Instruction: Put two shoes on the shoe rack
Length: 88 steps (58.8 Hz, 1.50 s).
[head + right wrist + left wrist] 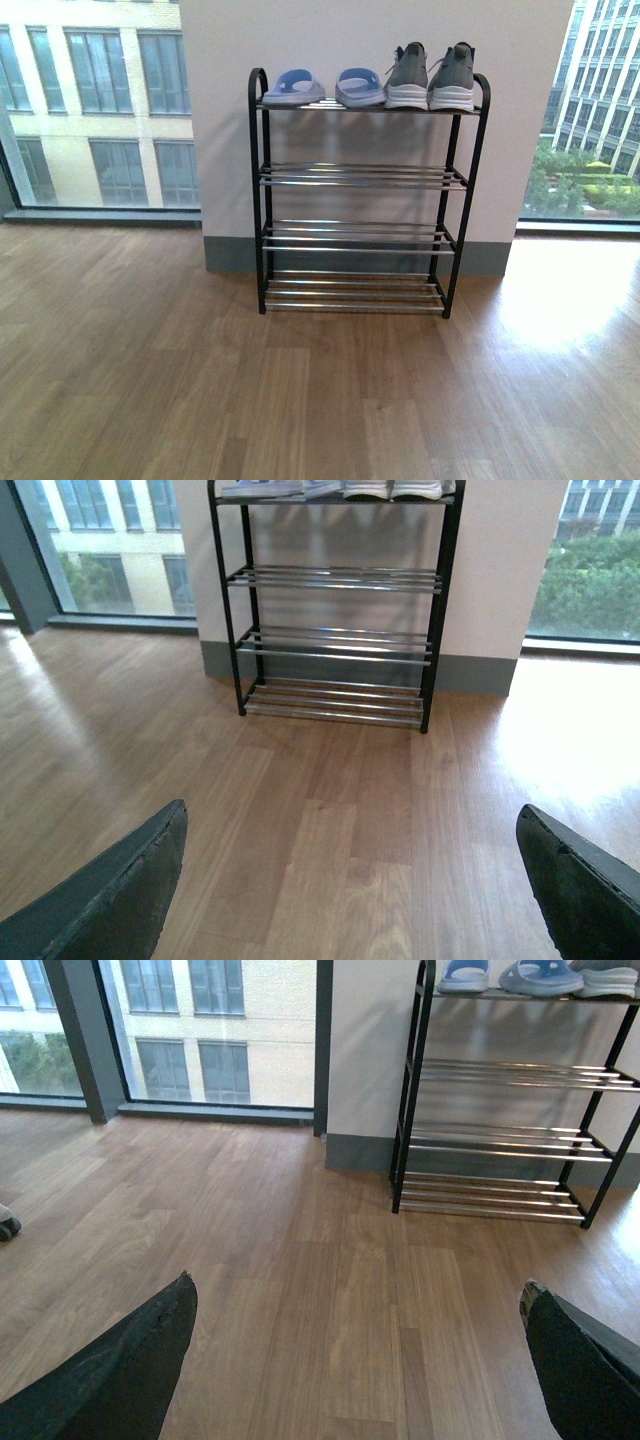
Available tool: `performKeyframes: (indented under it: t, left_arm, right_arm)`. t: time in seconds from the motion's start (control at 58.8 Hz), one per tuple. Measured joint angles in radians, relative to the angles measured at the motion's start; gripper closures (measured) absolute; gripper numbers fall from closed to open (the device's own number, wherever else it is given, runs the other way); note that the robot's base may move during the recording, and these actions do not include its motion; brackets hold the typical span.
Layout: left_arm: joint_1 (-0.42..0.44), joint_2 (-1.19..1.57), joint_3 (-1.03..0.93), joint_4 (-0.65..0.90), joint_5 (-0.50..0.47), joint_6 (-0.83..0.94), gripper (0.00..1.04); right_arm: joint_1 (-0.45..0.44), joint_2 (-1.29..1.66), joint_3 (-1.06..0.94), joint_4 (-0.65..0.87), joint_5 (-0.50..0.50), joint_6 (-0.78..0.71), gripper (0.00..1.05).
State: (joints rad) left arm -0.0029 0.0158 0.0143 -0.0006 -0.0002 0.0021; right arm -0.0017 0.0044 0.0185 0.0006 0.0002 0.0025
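Note:
Two grey sneakers with white soles stand side by side, heels toward me, on the right half of the top tier: one shoe (407,76) and its mate (453,77). The shoe rack (262,190) has a black frame and chrome bars and stands against the white wall. Neither arm shows in the front view. My left gripper (358,1295) is open over bare wood floor, well short of the shoe rack (408,1090). My right gripper (352,820) is open too, nothing between its fingers, facing the shoe rack (435,610). Only the sneakers' white soles (392,490) and the lower parts of the sandals show there.
A pair of light blue sandals (320,87) fills the left half of the top tier. The three lower tiers hold nothing. Floor-to-ceiling windows (95,100) flank the wall. Wood floor (320,400) lies between me and the rack. A small dark object (8,1225) sits at the left wrist view's edge.

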Motion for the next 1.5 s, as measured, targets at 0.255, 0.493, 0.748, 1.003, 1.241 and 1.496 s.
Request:
performKeyframes:
  t: [0.255,0.493,0.748,1.003,1.241,1.496]
  left_arm:
    - [0.0,0.0,0.0,0.0,0.001,0.0,0.09]
    - [0.0,0.0,0.0,0.0,0.0,0.0,0.09]
    - [0.0,0.0,0.0,0.0,0.0,0.0,0.09]
    - [0.0,0.0,0.0,0.0,0.0,0.0,0.09]
    - [0.0,0.0,0.0,0.0,0.0,0.0,0.09]
    - [0.0,0.0,0.0,0.0,0.0,0.0,0.09]
  right_arm:
    - [0.001,0.0,0.0,0.0,0.002,0.0,0.09]
    - [0.0,-0.001,0.0,0.0,-0.003,0.0,0.09]
    - [0.001,-0.001,0.0,-0.001,0.002,0.0,0.09]
    - [0.001,-0.001,0.0,-0.001,0.0,0.0,0.09]
    - [0.001,-0.001,0.0,-0.001,0.0,0.0,0.09]
    - [0.001,-0.001,0.0,-0.001,0.0,0.0,0.09]
